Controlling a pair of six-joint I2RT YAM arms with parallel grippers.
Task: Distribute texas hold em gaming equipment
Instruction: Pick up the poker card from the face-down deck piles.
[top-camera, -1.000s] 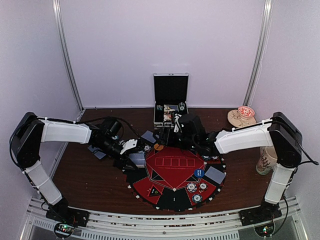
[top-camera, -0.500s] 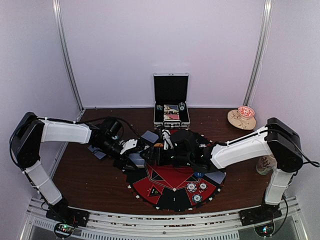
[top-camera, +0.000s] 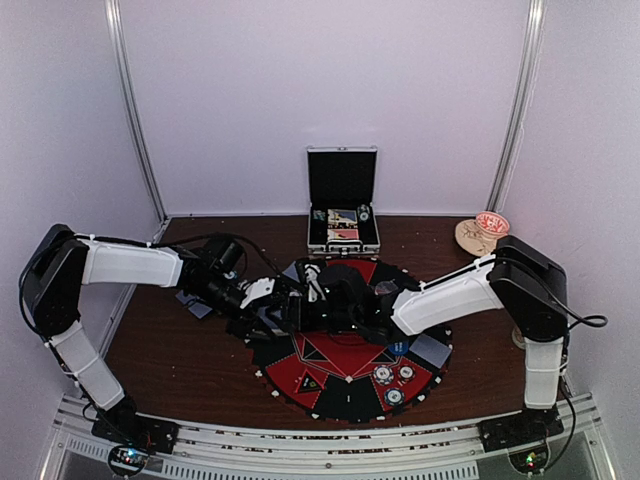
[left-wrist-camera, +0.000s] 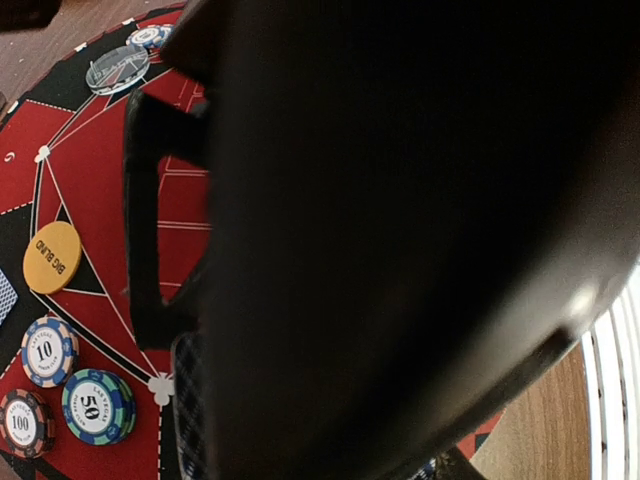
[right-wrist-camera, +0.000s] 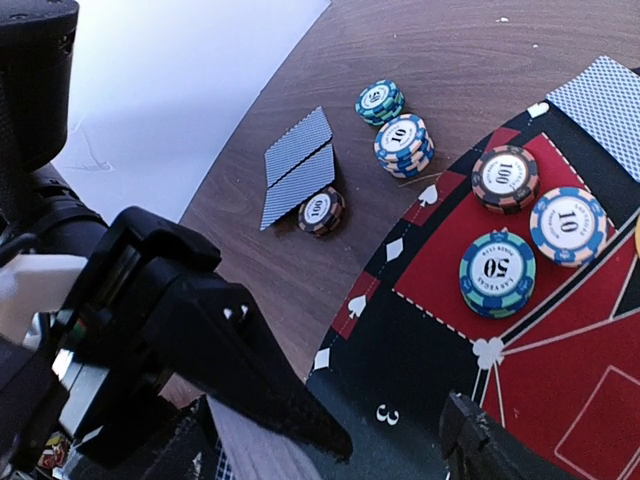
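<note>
My left gripper (top-camera: 262, 300) hangs over the left rim of the round poker mat (top-camera: 345, 395), shut on a deck of playing cards (right-wrist-camera: 250, 455) whose striped edge shows in the right wrist view. My right gripper (right-wrist-camera: 395, 430) is open, its fingers either side of that deck's end; from above it sits at the left gripper's tip (top-camera: 305, 300). Its black body fills most of the left wrist view and hides the left jaws. On the mat lie a 100 chip (right-wrist-camera: 505, 178), a 10 chip (right-wrist-camera: 567, 225), a 50 chip (right-wrist-camera: 497, 272) and an orange Big Blind disc (left-wrist-camera: 52, 257).
Off the mat to the left are two cards (right-wrist-camera: 298, 165), a 100 chip (right-wrist-camera: 320, 210) and two chip stacks (right-wrist-camera: 404, 143). An open metal case (top-camera: 343, 215) stands at the back. A tan dish (top-camera: 482, 235) is at back right. More chips (top-camera: 385, 375) lie near the mat's front.
The right arm has swung from the open case leftward across the mat until its gripper reaches the left gripper and the deck. The left arm has stayed still.
</note>
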